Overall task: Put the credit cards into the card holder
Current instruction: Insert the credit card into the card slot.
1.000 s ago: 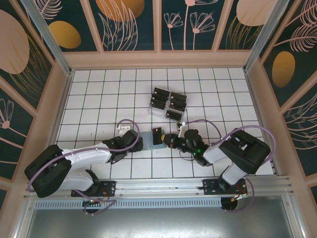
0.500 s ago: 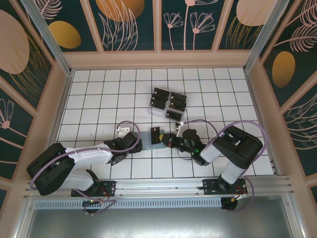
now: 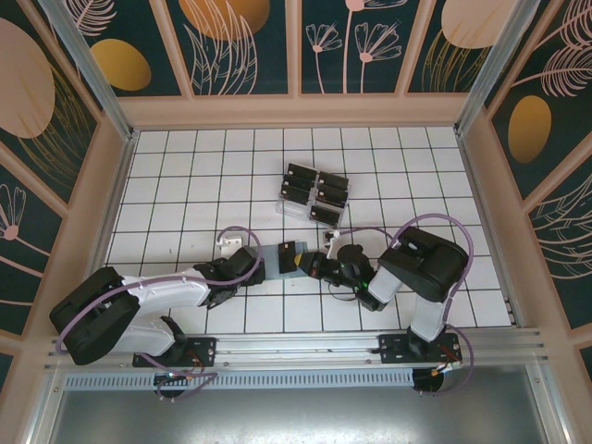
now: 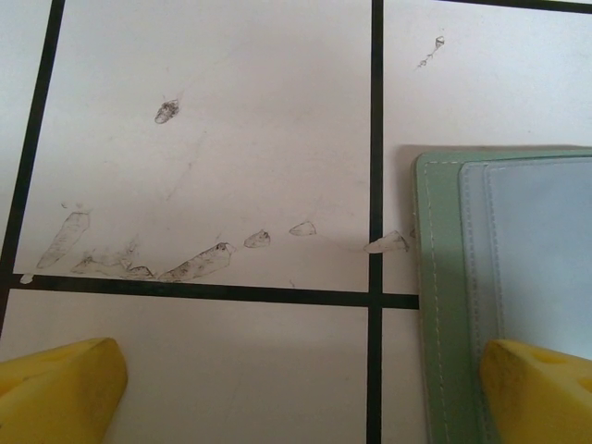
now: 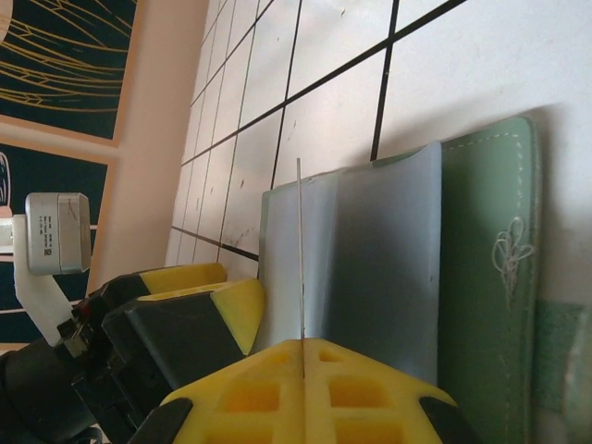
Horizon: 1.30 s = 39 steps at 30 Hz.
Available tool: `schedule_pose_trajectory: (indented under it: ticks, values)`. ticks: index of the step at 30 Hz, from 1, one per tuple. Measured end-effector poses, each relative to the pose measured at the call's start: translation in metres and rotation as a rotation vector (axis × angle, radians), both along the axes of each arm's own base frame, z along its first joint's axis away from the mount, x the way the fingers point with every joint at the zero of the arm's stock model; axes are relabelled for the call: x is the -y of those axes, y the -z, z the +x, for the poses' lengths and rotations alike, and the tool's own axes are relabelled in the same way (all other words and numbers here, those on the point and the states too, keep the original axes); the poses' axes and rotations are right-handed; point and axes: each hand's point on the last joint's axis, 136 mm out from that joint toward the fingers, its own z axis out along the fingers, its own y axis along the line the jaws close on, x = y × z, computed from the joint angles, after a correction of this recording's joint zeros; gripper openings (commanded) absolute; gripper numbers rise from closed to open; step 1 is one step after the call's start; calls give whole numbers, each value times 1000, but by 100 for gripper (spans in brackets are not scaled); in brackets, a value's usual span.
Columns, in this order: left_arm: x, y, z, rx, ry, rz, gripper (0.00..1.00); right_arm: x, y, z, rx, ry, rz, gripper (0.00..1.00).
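Right tool (image 5: 302,351) pinching card (image 5: 300,259), edge-on near holder (image 5: 486,268)

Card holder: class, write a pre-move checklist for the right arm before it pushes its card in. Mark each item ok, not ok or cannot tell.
1. Right gripper shut on a credit card: ok.
2. Card edge over the pale pocket of the card holder: ok.
3. Card tip already inside that pocket: cannot tell.
4. Left gripper open, one fingertip over the holder's edge: ok.
5. That fingertip pressing the holder down: cannot tell.
6. Spare cards in the clear rack, apart from both arms: ok.
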Motion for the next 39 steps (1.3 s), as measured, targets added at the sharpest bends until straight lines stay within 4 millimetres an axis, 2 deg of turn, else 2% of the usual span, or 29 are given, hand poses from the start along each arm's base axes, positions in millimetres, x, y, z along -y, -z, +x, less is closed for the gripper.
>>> schedule_pose_trajectory:
  ticks: [9,26,32,39]
  values:
    - [0,0,0,7,0,-2,98,-6,-3,1,-2,-1,37,0]
    - [-3,-6,-5,-6,4,-8,99,-10,5,-1,-42,-8,67,0]
    - [8,-20,1,14,17,-45,98,-13,4,0,-42,-13,79,0]
    - [14,-19,2,10,31,-64,99,-13,5,0,-55,-10,86,0]
